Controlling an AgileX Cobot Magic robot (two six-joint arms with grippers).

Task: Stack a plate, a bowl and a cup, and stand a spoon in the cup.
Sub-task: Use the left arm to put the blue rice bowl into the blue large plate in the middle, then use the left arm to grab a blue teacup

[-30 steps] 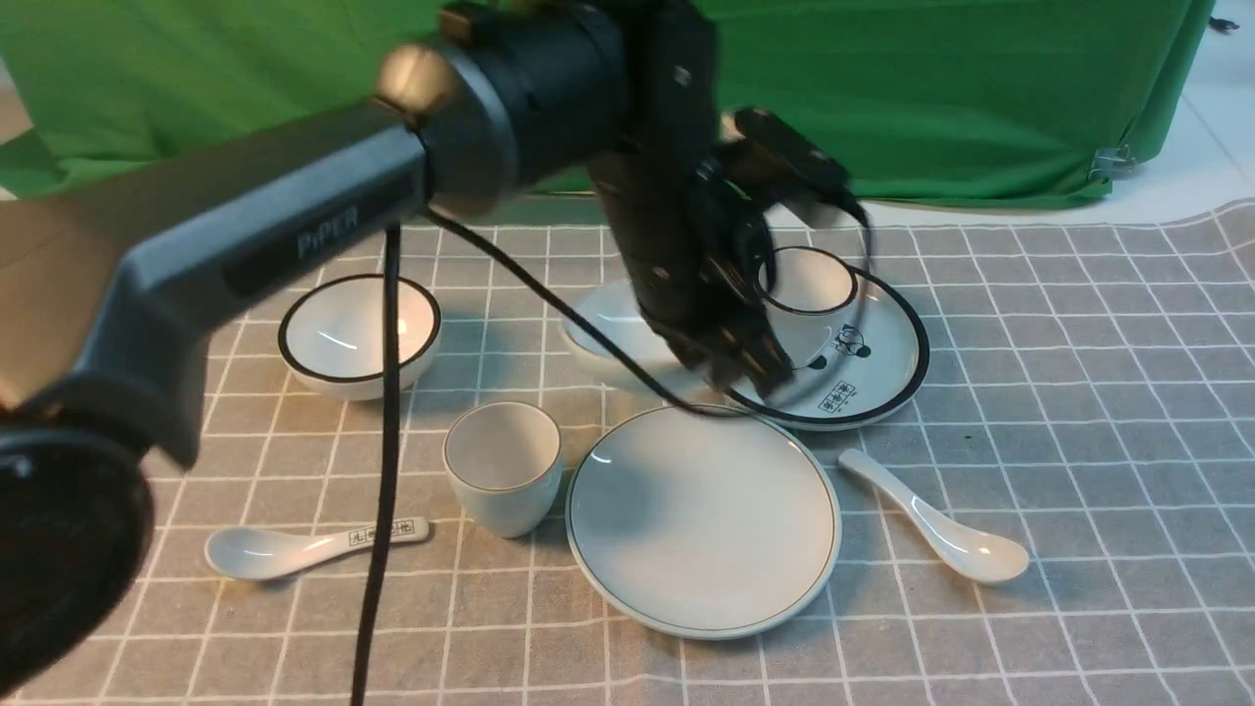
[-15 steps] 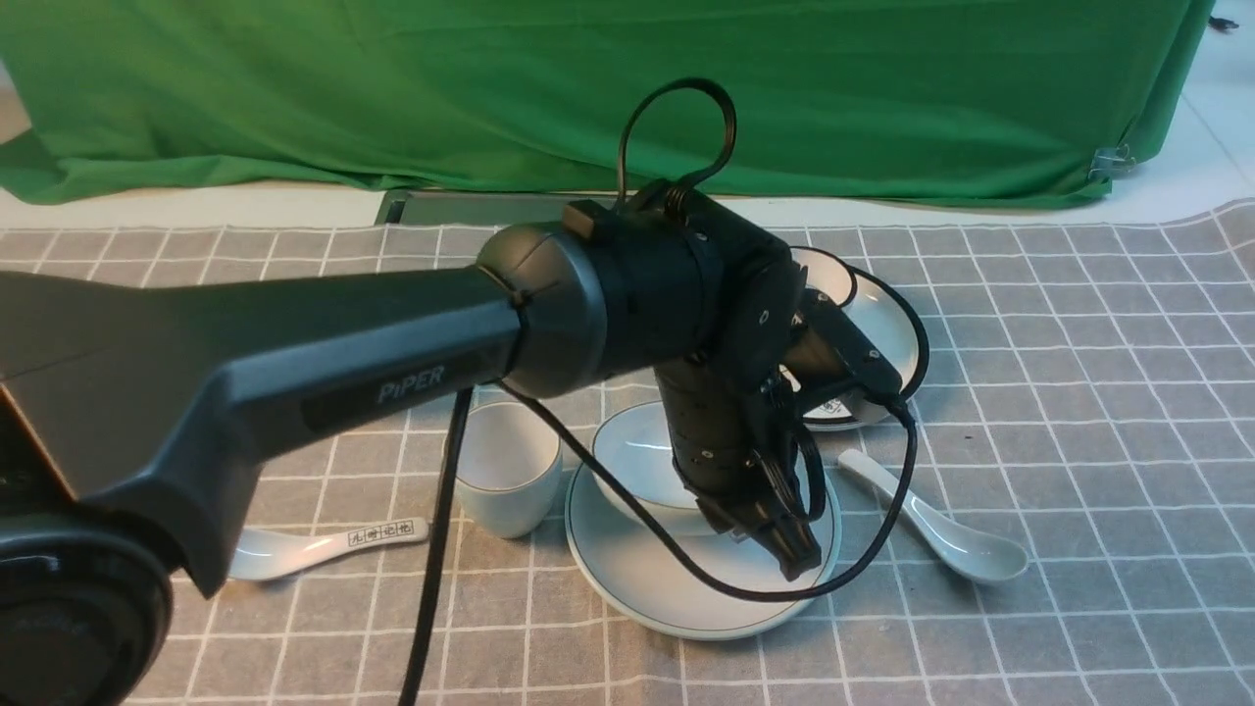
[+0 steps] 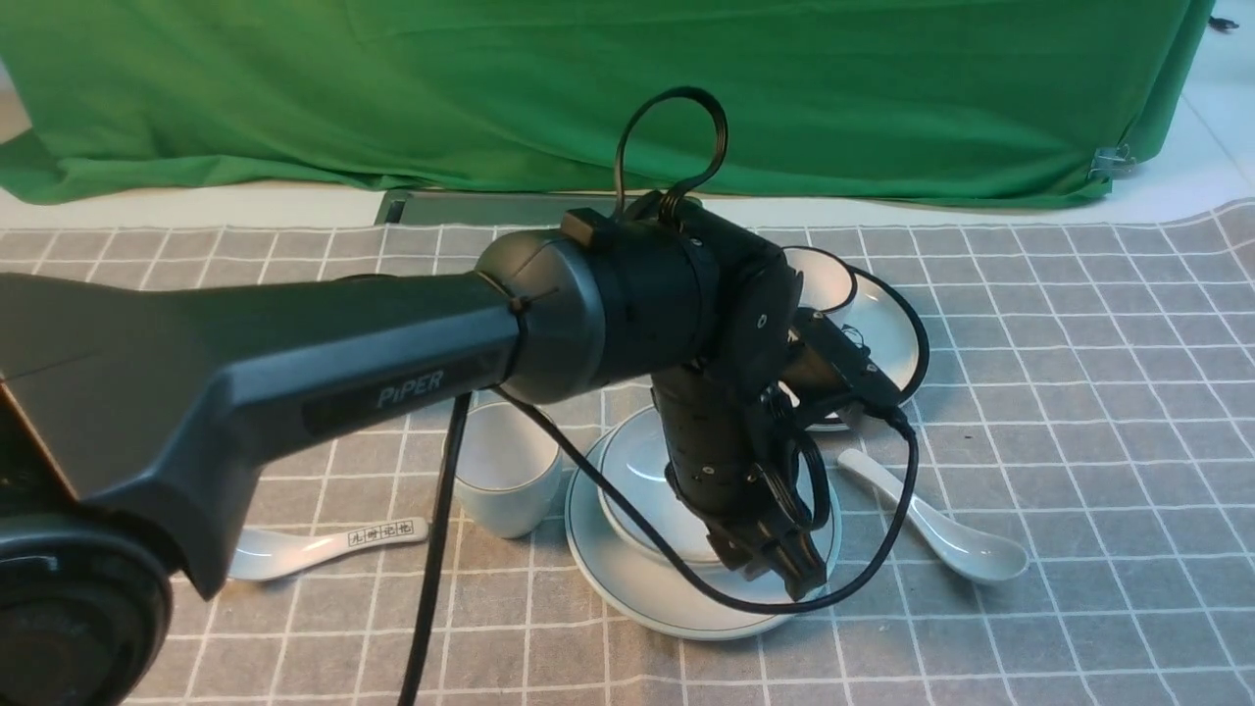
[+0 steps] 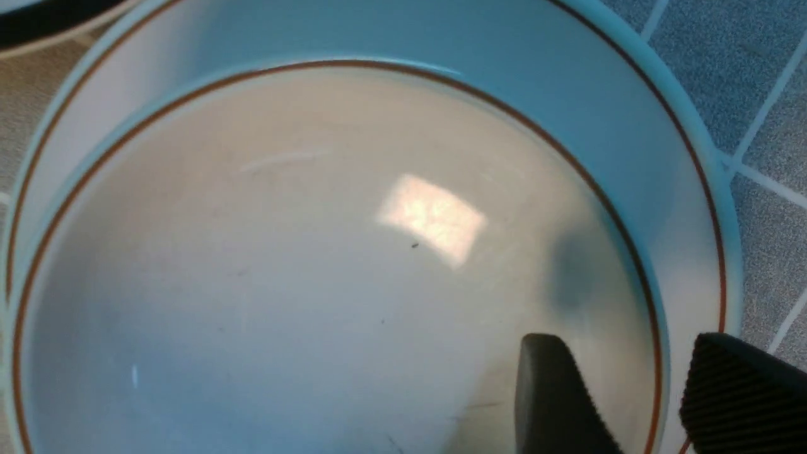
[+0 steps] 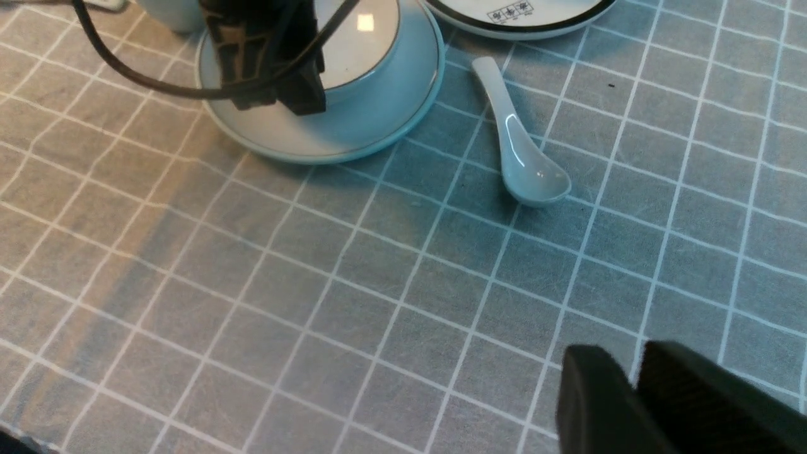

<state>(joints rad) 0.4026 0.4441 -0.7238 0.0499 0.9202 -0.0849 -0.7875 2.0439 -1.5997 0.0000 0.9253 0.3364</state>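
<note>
Backdrop: green curtain (image 3: 882,98) at 12 o'clock, beyond the checked cloth (image 3: 1079,441) on the table.
Plate: flat on the cloth (image 3: 637,596), bowl (image 3: 652,461) resting on it, toward its 12 o'clock.
Left fingers (image 4: 621,384): parted, straddling the bowl's rim at my 5 o'clock, not pinching.
Right fingers (image 5: 629,366): slightly parted, holding nothing.
Cup (image 3: 505,471): upright, 10 o'clock of the plate; rigid, light, breakable, I'd guess; I'd pinch one wall.
Spoon (image 3: 966,539): 3 o'clock of the plate; glaze probably slippery, bowl end heavier; I'd take the handle, leaving its bowl end free for the cup.
Hidden: my left arm (image 3: 412,353) covers part of the bowl; the bowl's foot is out of sight; right fingertips blurred.
</note>
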